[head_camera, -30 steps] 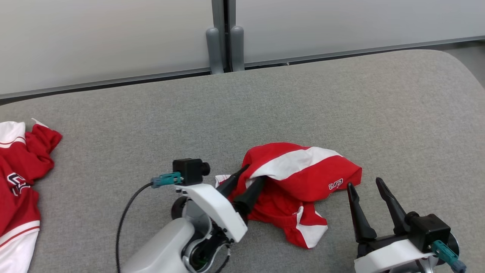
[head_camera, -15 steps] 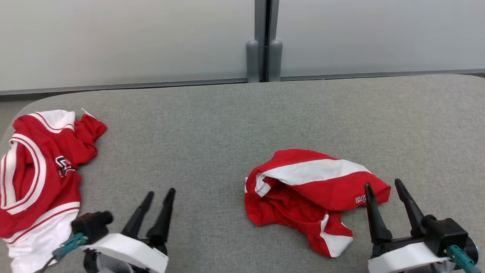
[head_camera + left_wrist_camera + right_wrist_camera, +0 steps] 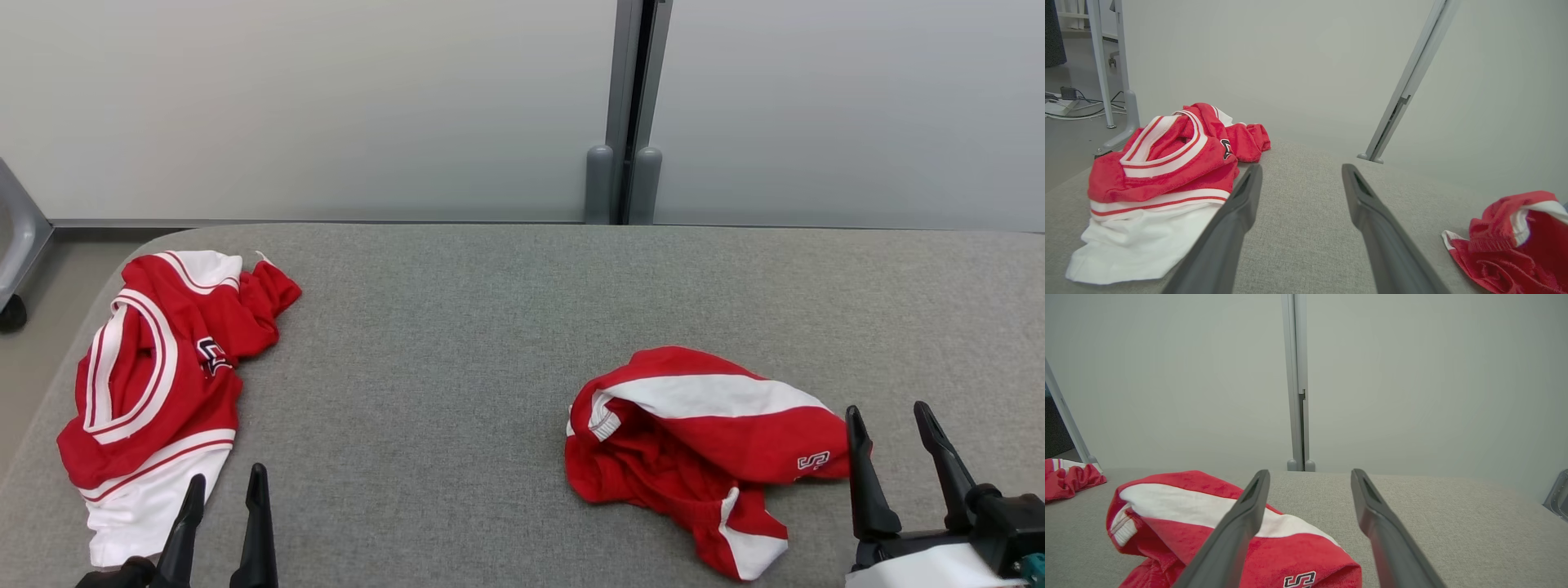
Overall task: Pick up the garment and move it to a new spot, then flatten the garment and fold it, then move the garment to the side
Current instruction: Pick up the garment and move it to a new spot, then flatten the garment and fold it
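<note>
Two red-and-white pieces of clothing lie on a grey padded table, well apart. The garment sits crumpled right of centre, toward the near side, with a white band across its top and a small logo at its right end. A jersey is bunched near the table's left edge, white hem toward the robot.

Edges: the far edge runs along a pale panel wall. The far left corner is rounded, with floor beyond it. A grey post with two rounded feet stands at the far edge, behind centre. A frame leg on a castor stands on the floor at far left.

Open room: a broad bare stretch lies between jersey and garment, more bare cloth behind the garment up to the far edge, and bare surface to its right.

Left gripper: low at the near left, fingers spread with nothing between them, just beside the jersey's hem. The left wrist view looks across bare table between the fingers.

Right gripper: near right, fingers spread and holding nothing. Its left finger stands just beside the garment's logo end; contact cannot be told. In the right wrist view that finger crosses in front of the garment.
</note>
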Tool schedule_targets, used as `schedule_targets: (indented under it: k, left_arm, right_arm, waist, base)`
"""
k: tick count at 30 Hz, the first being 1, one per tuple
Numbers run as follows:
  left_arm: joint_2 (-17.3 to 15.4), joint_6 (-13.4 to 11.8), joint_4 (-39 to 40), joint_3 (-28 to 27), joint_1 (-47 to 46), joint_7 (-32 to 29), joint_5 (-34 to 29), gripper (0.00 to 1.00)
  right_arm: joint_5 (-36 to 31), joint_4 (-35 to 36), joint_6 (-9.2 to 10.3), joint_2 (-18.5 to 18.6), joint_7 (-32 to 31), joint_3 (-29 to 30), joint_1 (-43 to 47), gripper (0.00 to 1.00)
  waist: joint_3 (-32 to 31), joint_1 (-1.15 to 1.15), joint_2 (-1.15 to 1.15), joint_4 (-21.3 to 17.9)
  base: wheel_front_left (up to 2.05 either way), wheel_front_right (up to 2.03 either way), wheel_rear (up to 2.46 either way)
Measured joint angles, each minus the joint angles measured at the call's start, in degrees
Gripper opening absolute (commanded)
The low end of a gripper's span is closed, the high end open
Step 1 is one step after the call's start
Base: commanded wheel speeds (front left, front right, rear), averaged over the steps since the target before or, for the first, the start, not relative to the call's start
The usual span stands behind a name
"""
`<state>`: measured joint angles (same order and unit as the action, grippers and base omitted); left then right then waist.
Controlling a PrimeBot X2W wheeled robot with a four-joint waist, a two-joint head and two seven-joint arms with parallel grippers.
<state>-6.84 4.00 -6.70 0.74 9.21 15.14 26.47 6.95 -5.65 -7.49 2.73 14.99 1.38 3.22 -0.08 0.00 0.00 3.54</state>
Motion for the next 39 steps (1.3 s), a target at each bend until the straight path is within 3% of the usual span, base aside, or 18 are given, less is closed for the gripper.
schedule_targets:
  k: [6,14,22,25,28,34,39]
  left_arm:
    - [2.1,2.4,-0.6,-2.5,1.2,0.0,-6.2,1.0]
    - [3.6,3.3,-1.8,-3.5,1.2,0.0,-7.2,1.0]
    - [3.8,3.3,-1.8,1.3,-0.3,0.0,-5.8,1.0]
    - [3.8,3.3,-1.1,5.9,-1.9,0.0,-4.4,1.0]
    - [2.8,3.3,-1.2,15.3,-4.0,-0.5,-2.9,1.0]
    - [-0.7,3.4,-1.1,33.5,-13.4,-5.5,1.5,1.0]
    - [-2.0,3.4,-3.9,43.9,-22.2,-11.0,4.6,1.0]
  right_arm:
    - [0.0,-0.4,0.0,0.0,0.0,1.5,1.2,1.0]
    - [0.0,-1.1,0.0,0.0,0.0,1.4,1.6,1.0]
    - [0.0,-1.1,0.0,0.0,0.0,0.1,1.4,1.0]
    - [0.0,-1.0,0.0,0.0,0.0,0.0,0.9,1.0]
    - [-0.2,-1.0,0.0,0.0,0.0,-0.2,0.8,1.0]
    - [-0.2,-0.7,0.0,0.0,0.0,-1.4,-0.6,1.0]
    - [0.4,-0.7,0.0,0.0,0.0,-2.2,-2.5,1.0]
  waist:
    - [-0.9,0.0,0.0,-0.3]
    - [-1.5,0.0,0.0,-1.6]
    - [-0.9,0.0,0.0,-3.3]
    - [-0.5,0.0,0.0,-4.2]
    - [-0.1,0.0,0.0,-5.2]
    - [1.6,0.0,0.0,-7.6]
    - [3.8,0.0,0.0,-10.5]
  base:
    - [0.0,0.0,0.0]
    - [0.0,0.0,0.0]
    - [0.0,0.0,0.0]
    - [0.0,0.0,0.0]
    - [0.0,0.0,0.0]
    - [0.0,0.0,0.0]
    - [0.0,0.0,0.0]
